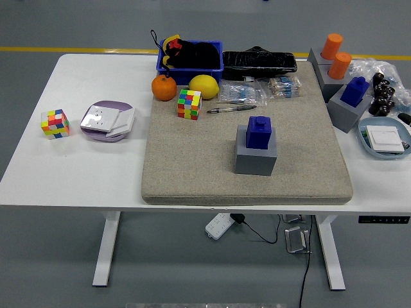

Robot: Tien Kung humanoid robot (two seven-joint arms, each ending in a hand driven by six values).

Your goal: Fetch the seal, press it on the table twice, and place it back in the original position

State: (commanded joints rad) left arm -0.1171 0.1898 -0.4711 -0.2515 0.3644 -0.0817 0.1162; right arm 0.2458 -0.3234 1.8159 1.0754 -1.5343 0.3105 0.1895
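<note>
the tabletop runs out of frame at the right edge, cutting off a clear plastic bag and a small dark item beside the pale blue dish. the black things heaped in the blue bin are too tangled to identify. what the small packets hold is too fine to make out.

We see a white table carrying a beige felt mat. Left of the mat lie a puzzle cube and a purple plate; a blue dish sits right.
</note>
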